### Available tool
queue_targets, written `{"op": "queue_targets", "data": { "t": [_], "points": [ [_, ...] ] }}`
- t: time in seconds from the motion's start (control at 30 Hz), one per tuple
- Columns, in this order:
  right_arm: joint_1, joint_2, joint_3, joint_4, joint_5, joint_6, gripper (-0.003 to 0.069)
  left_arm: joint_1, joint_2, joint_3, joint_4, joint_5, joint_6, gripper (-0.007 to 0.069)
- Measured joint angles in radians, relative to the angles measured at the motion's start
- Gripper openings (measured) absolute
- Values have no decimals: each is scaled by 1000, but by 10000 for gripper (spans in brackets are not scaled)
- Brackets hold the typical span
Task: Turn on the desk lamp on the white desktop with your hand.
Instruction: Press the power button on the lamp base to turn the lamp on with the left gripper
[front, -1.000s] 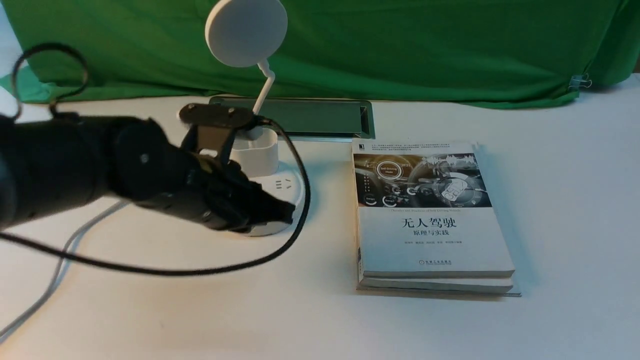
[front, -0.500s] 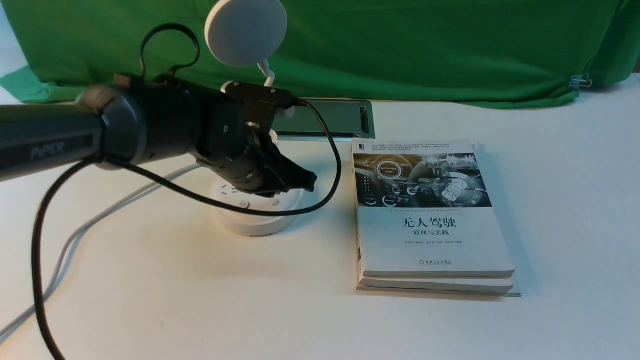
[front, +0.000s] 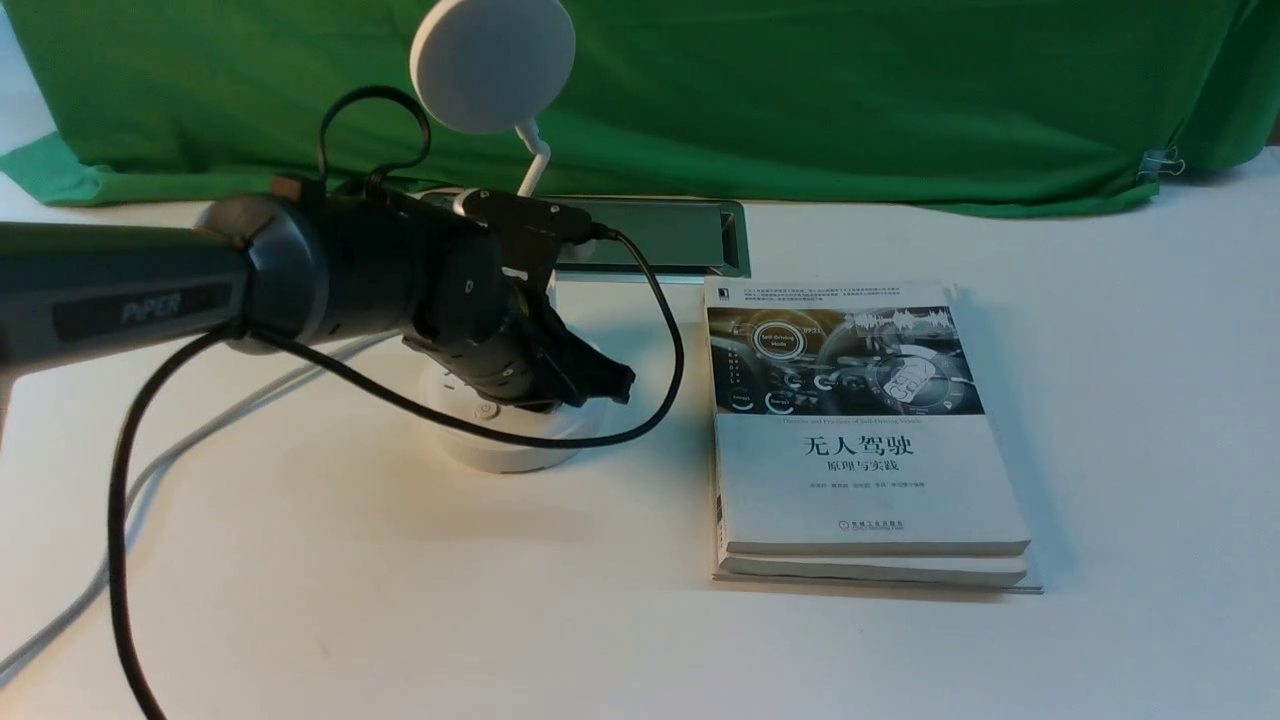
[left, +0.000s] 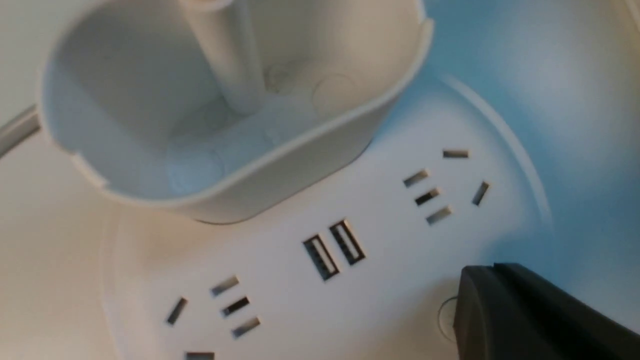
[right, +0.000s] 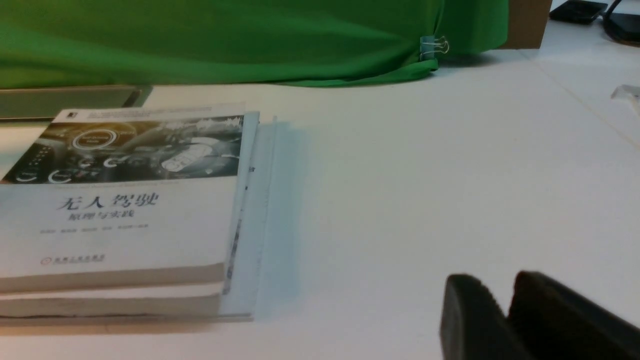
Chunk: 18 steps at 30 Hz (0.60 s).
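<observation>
The white desk lamp stands on the white desktop, with its disc head up, a thin neck, a cup holder and a round base with sockets. The head looks dull white. My left gripper is shut and empty, lying low over the right part of the base. In the left wrist view its shut fingers lie over a round button on the base, half hiding it. A second button shows in front. My right gripper is part open and empty above bare desktop.
A stack of white-covered books lies right of the lamp, also in the right wrist view. A silver-framed cable slot sits behind the lamp. Green cloth covers the back. The lamp's white cord runs left.
My left arm swung right and back over the lamp base. The gripper tip went from the base's front edge to its right side, then dropped slightly onto the base.
</observation>
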Motion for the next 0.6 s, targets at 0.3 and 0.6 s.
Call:
{"op": "queue_targets", "data": {
  "t": [0.3,0.6],
  "points": [
    [0,0,0,0,0,0,184,0,2,-1,0,3,-3,21],
    [0,0,0,0,0,0,184,0,10,-3,5,3,-17,21]
  ]
}}
